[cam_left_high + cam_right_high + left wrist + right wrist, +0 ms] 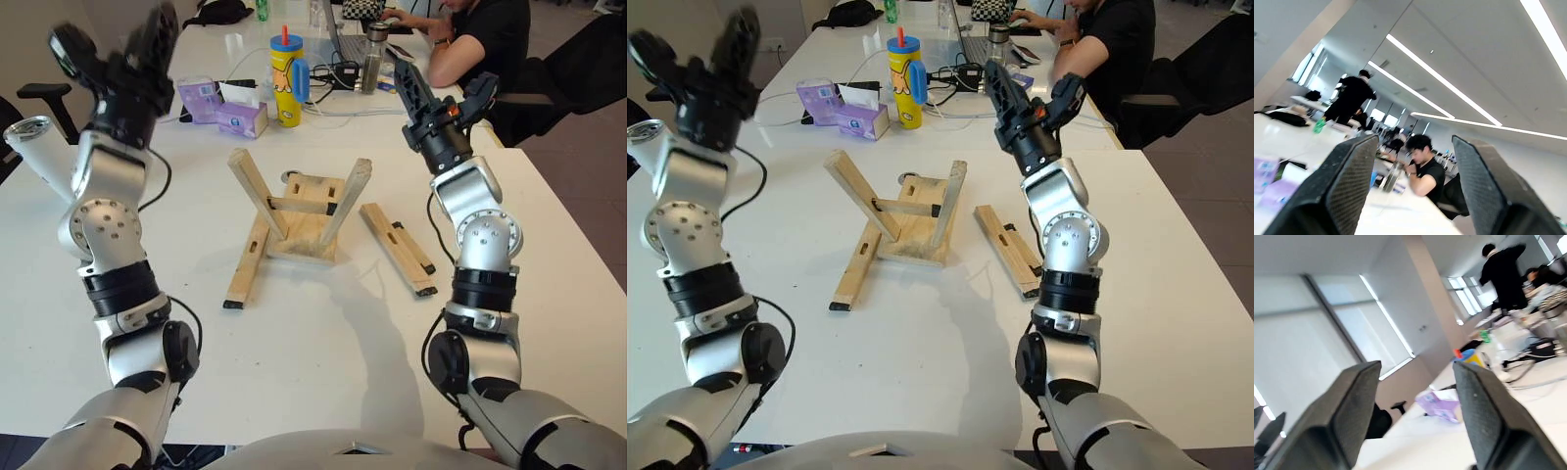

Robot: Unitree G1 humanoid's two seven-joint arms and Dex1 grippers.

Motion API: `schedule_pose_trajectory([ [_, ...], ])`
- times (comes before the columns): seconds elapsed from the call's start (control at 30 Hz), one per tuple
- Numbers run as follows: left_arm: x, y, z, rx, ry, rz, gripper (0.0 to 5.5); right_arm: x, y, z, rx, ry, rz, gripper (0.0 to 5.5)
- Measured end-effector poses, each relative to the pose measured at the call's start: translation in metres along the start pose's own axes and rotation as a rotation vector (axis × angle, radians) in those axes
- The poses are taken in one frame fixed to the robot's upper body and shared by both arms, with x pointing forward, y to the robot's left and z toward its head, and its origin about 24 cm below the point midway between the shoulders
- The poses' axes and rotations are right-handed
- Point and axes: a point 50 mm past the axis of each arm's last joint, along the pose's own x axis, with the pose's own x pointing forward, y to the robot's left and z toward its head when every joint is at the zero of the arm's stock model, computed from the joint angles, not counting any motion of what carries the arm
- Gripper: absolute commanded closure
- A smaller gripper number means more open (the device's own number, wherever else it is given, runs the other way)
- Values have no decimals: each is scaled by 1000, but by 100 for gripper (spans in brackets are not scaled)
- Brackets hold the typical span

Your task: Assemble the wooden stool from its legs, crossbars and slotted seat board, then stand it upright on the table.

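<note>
Wooden seat board (306, 233), inverted at mid-table with two legs fitted, is best steadied while the loose leg (247, 270) beside it is slotted in squarely, the left gripper (113, 37) and right gripper (446, 86) being held high, fingers half open, empty.

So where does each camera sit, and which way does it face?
Left eye view: on the head, looking forward and down at the table and half-built stool; both arms show, left gripper and right gripper raised and open.
Right eye view: beside it, same scene, slightly offset.
Left wrist view: on the left wrist, aimed up at the ceiling; its two fingers frame it.
Right wrist view: on the right wrist, facing the window wall; its fingers show.
Shared: the yellow cup, in eye and right wrist views.
</note>
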Motion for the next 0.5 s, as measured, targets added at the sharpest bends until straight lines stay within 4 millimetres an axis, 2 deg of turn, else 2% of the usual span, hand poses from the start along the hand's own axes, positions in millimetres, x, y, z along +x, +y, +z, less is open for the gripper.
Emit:
schedule_pose_trajectory([
  [0.07,-10,13,-9,74,83,46,271,2,-6,-15,-182,99,-33,276],
  [0.17,-32,29,-17,249,271,18,271,5,-3,-48,-521,258,56,276],
  [0.2,-45,35,-20,319,374,-12,271,3,-6,-60,-564,309,78,276],
  [0.27,-65,38,-28,424,550,-108,271,-1,-15,-73,-602,362,77,276],
  [0.4,-95,16,-48,477,829,-444,271,0,-18,-81,-670,383,131,276],
  [0.5,-103,7,-66,477,931,-562,271,3,-18,-80,-694,378,151,276],
])
